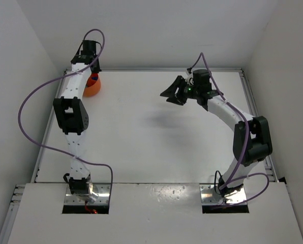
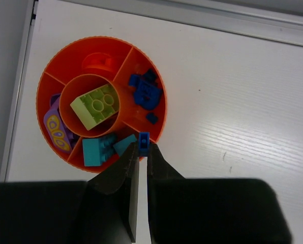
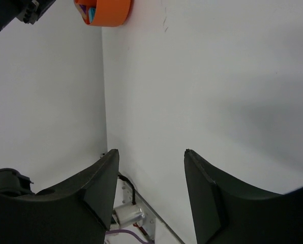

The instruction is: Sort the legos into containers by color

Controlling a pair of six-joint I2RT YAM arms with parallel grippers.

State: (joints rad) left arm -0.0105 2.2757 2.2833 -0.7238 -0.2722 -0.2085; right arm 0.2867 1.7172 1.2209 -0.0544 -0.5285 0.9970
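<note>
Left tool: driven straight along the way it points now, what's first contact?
Probably the orange bowl, at its rim between the teal pieces and the blue pieces. The small blue lego pinched in the left tool would touch before the fingers do. Depth is unclear from the wrist view.

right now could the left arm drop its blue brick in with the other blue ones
Probably yes. The left gripper pinches the small blue brick over the edge of the orange bowl, and the section holding the blue pieces lies close by, open on top, with nothing in between.
</note>
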